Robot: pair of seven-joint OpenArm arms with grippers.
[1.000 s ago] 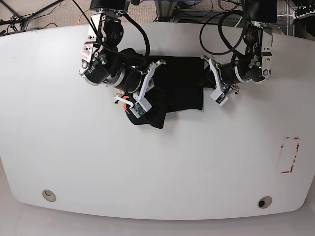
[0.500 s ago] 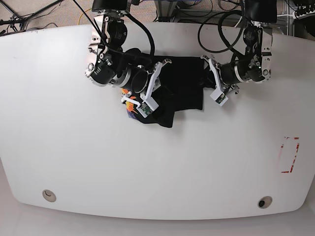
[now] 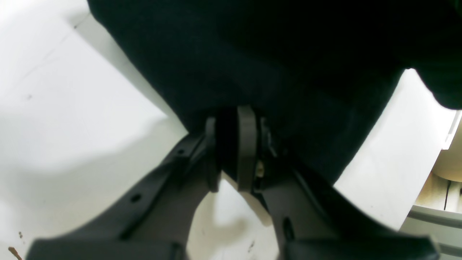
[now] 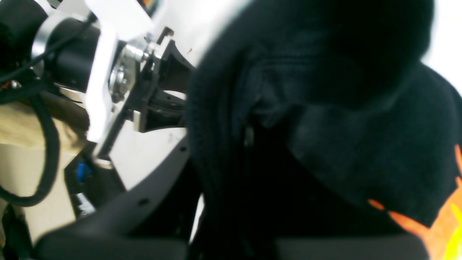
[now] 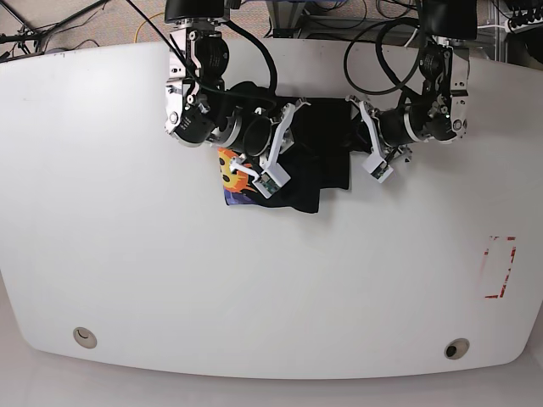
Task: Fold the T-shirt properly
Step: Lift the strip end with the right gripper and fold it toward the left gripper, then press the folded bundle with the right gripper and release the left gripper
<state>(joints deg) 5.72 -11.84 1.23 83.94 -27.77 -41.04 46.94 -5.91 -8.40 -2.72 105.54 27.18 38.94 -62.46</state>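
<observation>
In your base view, the black soft cloth T-shirt with the orange-yellow flaming face print lies bunched near the far edge of the white oval table, between your two arms. The printed patch shows at the shirt's left side, partly folded under black cloth. The right gripper sits over the shirt beside that print, and the left gripper is at the shirt's opposite edge.

In your left wrist view, the left gripper has its two dark fingers drawn almost together, with a fold of the black T-shirt pinched between them. The cloth spreads up and away from the fingertips over the white table.

In your right wrist view, blurred black T-shirt cloth fills most of the picture and drapes over the right gripper, so you cannot see the fingertips themselves; its jaws are closed, with cloth bunched thickly around them. An orange and yellow corner of the print shows at the lower right. The other arm's metal and white hardware stands just beyond the cloth.
</observation>
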